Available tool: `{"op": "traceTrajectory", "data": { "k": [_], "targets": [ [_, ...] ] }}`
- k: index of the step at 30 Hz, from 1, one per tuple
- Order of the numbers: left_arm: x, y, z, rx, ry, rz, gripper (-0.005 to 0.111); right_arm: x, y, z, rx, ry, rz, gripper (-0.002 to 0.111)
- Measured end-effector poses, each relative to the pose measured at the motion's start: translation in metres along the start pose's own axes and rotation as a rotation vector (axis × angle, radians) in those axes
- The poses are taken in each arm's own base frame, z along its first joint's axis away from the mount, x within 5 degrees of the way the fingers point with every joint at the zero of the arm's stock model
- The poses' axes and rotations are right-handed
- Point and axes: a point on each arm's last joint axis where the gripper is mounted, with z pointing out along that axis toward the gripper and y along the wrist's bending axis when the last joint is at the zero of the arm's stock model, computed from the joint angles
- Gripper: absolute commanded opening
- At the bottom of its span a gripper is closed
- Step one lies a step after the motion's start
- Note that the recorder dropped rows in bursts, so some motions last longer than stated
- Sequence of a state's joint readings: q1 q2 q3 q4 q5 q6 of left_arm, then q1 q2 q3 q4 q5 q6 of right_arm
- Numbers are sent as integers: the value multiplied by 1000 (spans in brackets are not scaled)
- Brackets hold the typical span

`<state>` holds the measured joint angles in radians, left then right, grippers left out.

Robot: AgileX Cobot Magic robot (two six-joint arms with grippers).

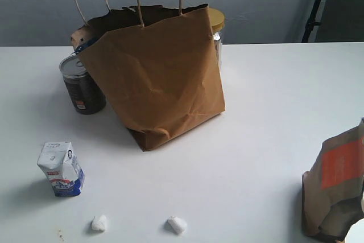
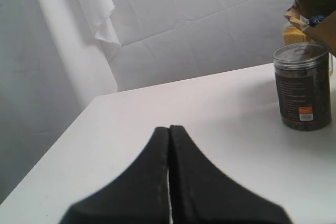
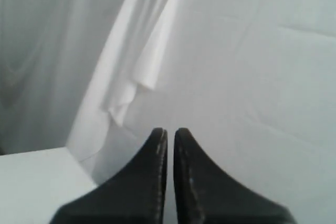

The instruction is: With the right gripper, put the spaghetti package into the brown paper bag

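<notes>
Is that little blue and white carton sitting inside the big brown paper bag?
No, the carton stands upright on the white table, apart from the brown paper bag and nearer the camera.

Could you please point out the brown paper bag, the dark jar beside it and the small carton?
brown paper bag (image 1: 159, 78): exterior view, on its broad front face.
dark jar (image 1: 83, 92): exterior view, on its labelled side.
small carton (image 1: 60, 172): exterior view, on its front panel.
</notes>
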<state>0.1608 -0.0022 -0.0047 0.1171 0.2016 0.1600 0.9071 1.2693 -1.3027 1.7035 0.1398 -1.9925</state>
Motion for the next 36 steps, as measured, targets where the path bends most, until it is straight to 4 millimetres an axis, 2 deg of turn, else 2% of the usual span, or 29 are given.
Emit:
{"op": "traceTrajectory", "data": {
  "k": [3,7,11,15,20,23,27,32,36],
  "targets": [
    [0,0,0,0,0,0,0,-17,-13,-35,148,-10,-12,0],
    [0,0,0,0,0,0,0,-12,-19,-80,288,26,-5,0],
    [0,0,0,0,0,0,0,16,-13,-121,355,95,2,0],
    [0,0,0,0,0,0,0,50,-7,-151,427,182,30,0],
    [0,0,0,0,0,0,0,82,-2,-183,522,259,50,0],
    [0,0,0,0,0,0,0,93,1,-197,544,255,102,0],
    [0,0,0,0,0,0,0,99,5,-215,562,208,171,0],
    [0,0,0,0,0,0,0,96,7,-242,602,109,217,0],
    [0,0,0,0,0,0,0,101,10,-255,616,81,221,0]
  ]
}}
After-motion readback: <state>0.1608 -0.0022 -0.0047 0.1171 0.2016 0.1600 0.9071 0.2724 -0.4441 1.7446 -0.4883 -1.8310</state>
